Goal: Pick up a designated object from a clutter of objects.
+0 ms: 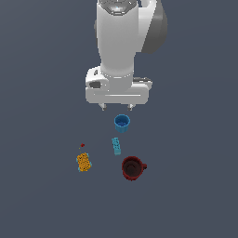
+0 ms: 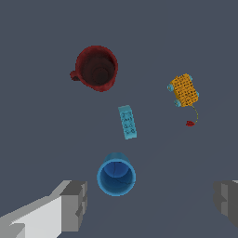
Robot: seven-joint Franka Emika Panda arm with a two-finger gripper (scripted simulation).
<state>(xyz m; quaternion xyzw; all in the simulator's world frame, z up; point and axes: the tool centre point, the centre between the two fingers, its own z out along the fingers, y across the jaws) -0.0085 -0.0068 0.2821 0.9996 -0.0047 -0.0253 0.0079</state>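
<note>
The designated object is a small bright blue handleless cup [image 1: 122, 123] [image 2: 116, 175], standing upright on the dark floor. My gripper [image 1: 116, 107] [image 2: 151, 200] hangs above and just behind it, open, with nothing between its fingers [image 2: 73, 199]. In the wrist view the cup lies close to one finger, off the middle of the gap. The rest of the clutter of objects lies beyond the cup: a light-blue block [image 1: 116, 146] [image 2: 127, 122], a dark red mug [image 1: 132, 168] [image 2: 96, 68] with a handle, an orange-yellow toy car and a tiny red piece [image 1: 82, 145] [image 2: 189, 123].
The flat dark grey floor [image 1: 195, 186] spreads in all directions around the items. The arm's white body [image 1: 118, 42] rises above the gripper in the exterior view.
</note>
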